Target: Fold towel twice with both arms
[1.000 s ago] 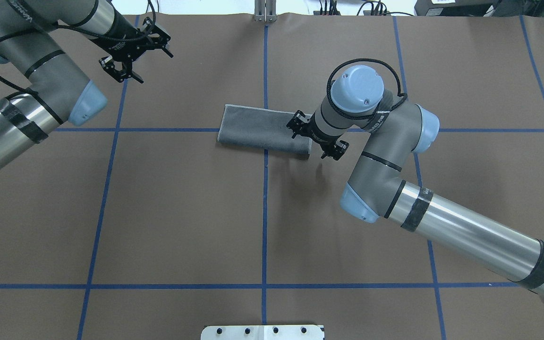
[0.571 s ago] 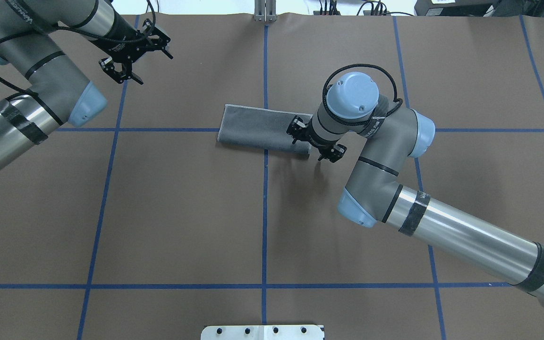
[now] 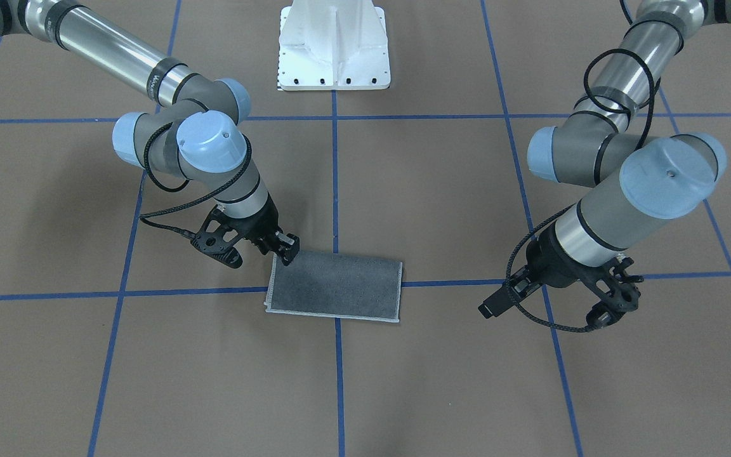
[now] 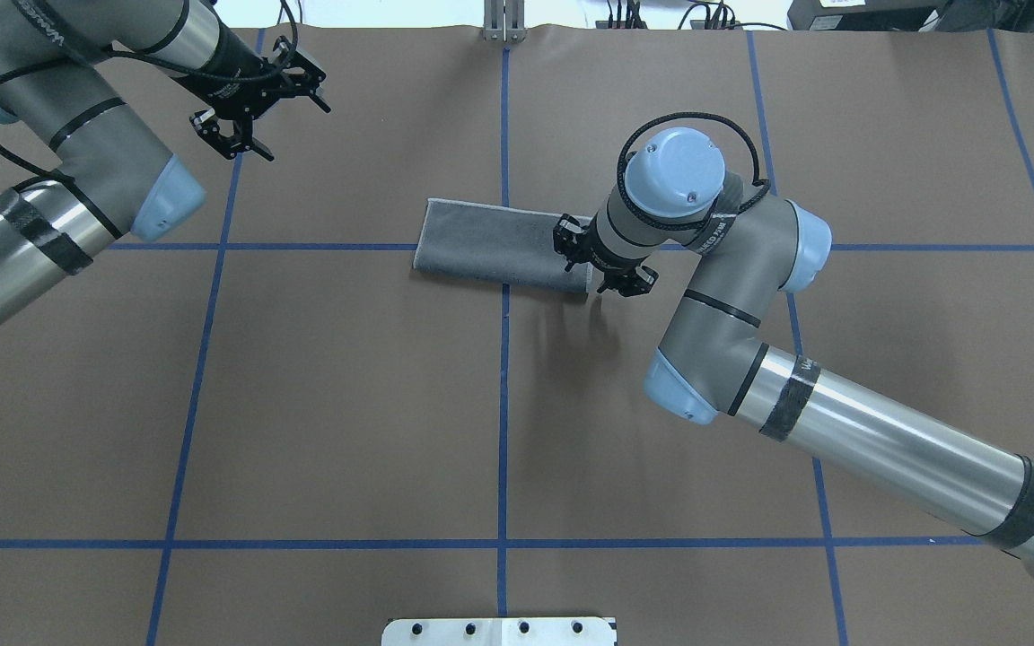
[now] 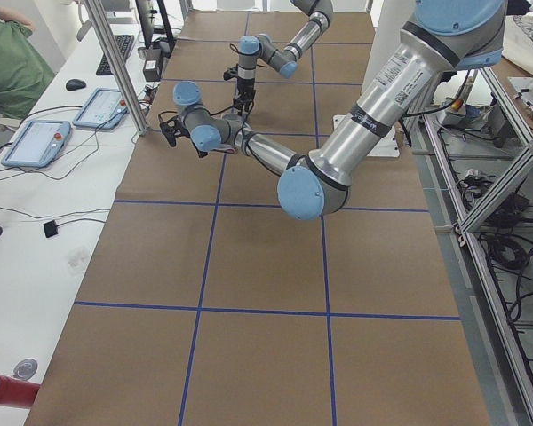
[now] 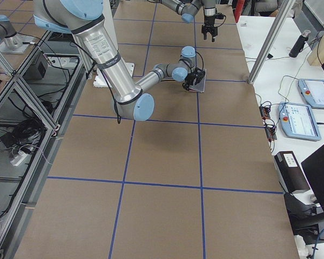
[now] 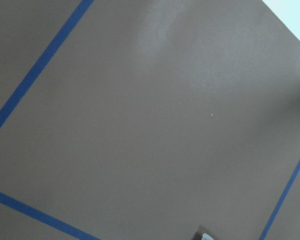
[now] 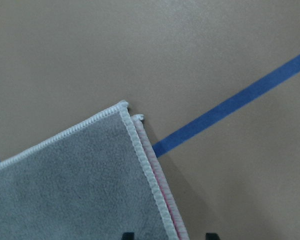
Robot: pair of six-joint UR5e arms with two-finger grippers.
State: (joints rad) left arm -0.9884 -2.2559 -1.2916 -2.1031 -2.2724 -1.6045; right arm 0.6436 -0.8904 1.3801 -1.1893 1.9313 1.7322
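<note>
The towel (image 4: 499,254) lies folded into a strip at the table's middle, dark grey face up, light border around it; it also shows in the front view (image 3: 334,285). My right gripper (image 3: 285,249) is low over the strip's right end, at its corner nearer the robot. In the right wrist view the towel's corner (image 8: 80,185) shows two stacked layers with a pink edge, and the dark fingertips (image 8: 210,235) stand apart on either side of that edge, open. My left gripper (image 4: 234,135) hangs open and empty at the far left, well away from the towel.
The brown table cover carries a grid of blue tape lines (image 4: 503,404). The white pedestal base (image 3: 334,51) stands at the robot's edge. A metal post (image 4: 503,22) stands at the far edge. Tablets and cables lie on the operators' bench (image 6: 302,118).
My right wrist has stayed low over the towel's right end. The left arm and the towel have barely moved.
</note>
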